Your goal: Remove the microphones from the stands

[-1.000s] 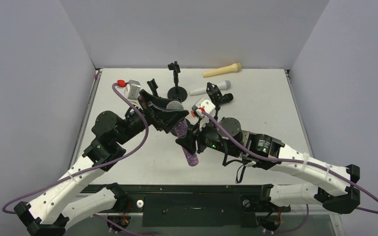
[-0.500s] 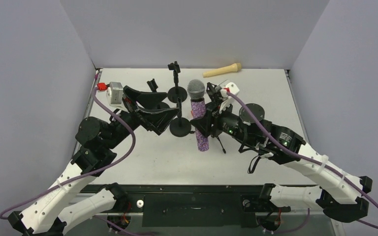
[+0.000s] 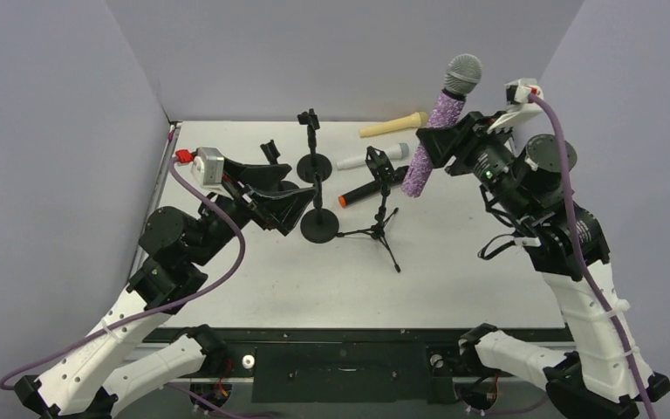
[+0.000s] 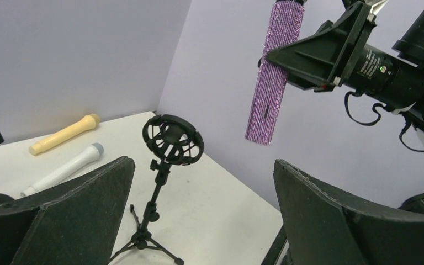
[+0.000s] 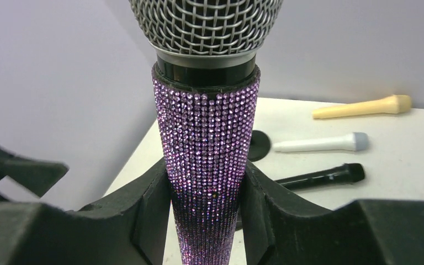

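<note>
The right claw (image 3: pixel 429 145) is partly closed and squeezes the sparkly purple microphone (image 3: pixel 439 113) around the middle of its handle. The gray mesh head points up. The claw holds it high in the air, above the far half of the table (image 3: pixel 454 271), a little right of the middle, and it touches nothing else.

The left claw (image 4: pixel 203 176) is wide open and holds nothing. It is high up near the left edge of the table, just beside a black stand with a round foot (image 3: pixel 319 225).

In the middle of the table stands a three-legged stand (image 3: pixel 382 218), and its round cage on top is empty. So I think the main job is done: the microphone is out and well apart from every stand. What may be left is to put it down somewhere safe.

Near the far edge lie three more microphones: a yellow one (image 3: pixel 393 125), a white one (image 3: pixel 371 158) and a black one with an orange end (image 3: pixel 368 192).

I can read no name or words on the microphone. The right arm has a small white label, but it is too tiny to read.
</note>
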`<state>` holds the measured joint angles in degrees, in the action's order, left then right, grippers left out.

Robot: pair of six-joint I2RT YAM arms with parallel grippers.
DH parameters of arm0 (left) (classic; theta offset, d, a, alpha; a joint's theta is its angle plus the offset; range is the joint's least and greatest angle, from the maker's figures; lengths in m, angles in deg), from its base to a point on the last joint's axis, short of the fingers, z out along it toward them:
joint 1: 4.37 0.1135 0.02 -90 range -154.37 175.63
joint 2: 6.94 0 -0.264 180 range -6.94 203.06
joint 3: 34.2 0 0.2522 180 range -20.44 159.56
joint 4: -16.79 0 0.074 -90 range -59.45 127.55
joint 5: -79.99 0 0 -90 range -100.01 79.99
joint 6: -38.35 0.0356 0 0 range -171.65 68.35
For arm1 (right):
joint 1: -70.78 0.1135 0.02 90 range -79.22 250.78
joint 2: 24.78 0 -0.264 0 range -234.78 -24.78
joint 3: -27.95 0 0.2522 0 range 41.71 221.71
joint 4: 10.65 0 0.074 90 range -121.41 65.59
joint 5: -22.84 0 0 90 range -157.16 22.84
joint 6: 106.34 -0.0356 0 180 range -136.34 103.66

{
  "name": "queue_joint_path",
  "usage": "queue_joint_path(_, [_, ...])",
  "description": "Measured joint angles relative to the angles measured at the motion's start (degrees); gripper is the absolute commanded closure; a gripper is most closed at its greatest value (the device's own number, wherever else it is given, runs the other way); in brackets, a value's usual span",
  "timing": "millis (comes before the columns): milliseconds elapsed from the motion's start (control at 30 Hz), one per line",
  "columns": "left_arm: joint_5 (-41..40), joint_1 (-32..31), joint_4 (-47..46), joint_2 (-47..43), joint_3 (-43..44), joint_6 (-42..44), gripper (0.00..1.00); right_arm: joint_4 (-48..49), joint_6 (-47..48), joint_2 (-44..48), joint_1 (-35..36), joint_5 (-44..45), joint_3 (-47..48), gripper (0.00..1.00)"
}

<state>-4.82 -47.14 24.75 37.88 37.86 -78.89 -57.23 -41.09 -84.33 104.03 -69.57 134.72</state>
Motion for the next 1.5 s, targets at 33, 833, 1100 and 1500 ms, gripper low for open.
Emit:
queue_joint_path(33, [-0.3, 0.0, 0.2, 0.0, -0.2, 0.3, 0.04, -0.1, -0.5, -0.1, -3.6, -1.6, 0.0, 1.0])
queue_joint_path(833, [-2.6, 1.3, 12.0, -0.3, -5.4, 5.5, 0.04, 7.7, -10.3, -40.2, -38.3, -18.5, -14.6, 1.0])
queue_joint_path(1100, [-1.9, 1.4, 12.1, -0.3, -8.3, 5.6, 0.04, 7.0, -9.9, -51.2, -35.2, -15.3, -10.6, 1.0])
queue_joint_path(1500, [-3.9, 1.9, 14.5, 1.3, -9.4, 4.0, 0.04, 4.4, -9.2, -59.0, -31.7, -11.3, -7.1, 0.87])
